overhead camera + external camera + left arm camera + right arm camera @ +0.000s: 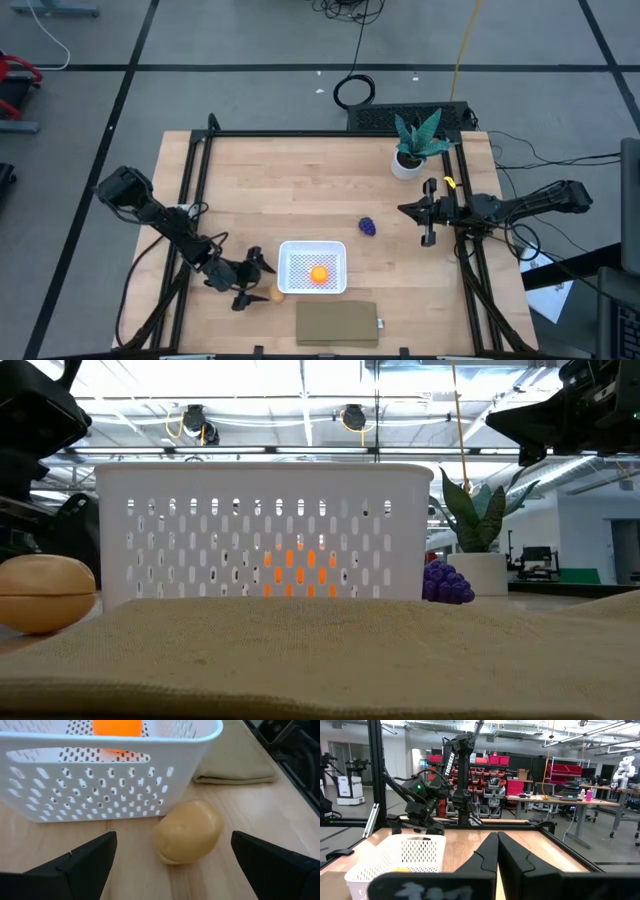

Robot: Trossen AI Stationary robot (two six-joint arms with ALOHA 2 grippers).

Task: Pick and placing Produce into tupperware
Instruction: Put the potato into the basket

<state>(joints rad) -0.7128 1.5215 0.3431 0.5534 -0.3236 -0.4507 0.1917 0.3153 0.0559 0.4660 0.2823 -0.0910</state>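
Observation:
The white perforated tupperware (pixel 312 268) stands on the wooden table near its front edge. The orange piece (pixel 319 273) lies inside it. The tan-brown piece (pixel 189 831) rests on the table close beside the tupperware's left wall. My left gripper (pixel 173 842) is open and low over the table, one finger on either side of the tan piece and both apart from it. The dark purple piece (pixel 368 227) lies on the table behind the tupperware's right end. My right gripper (pixel 408 210) waits shut above the table's right side, holding nothing.
A flat brown pad (pixel 337 322) lies at the front edge, just before the tupperware. A green potted plant (pixel 418 145) stands at the far right. The dark purple piece lies between the plant and the tupperware. A black frame rail (pixel 195 190) runs along the table's left side.

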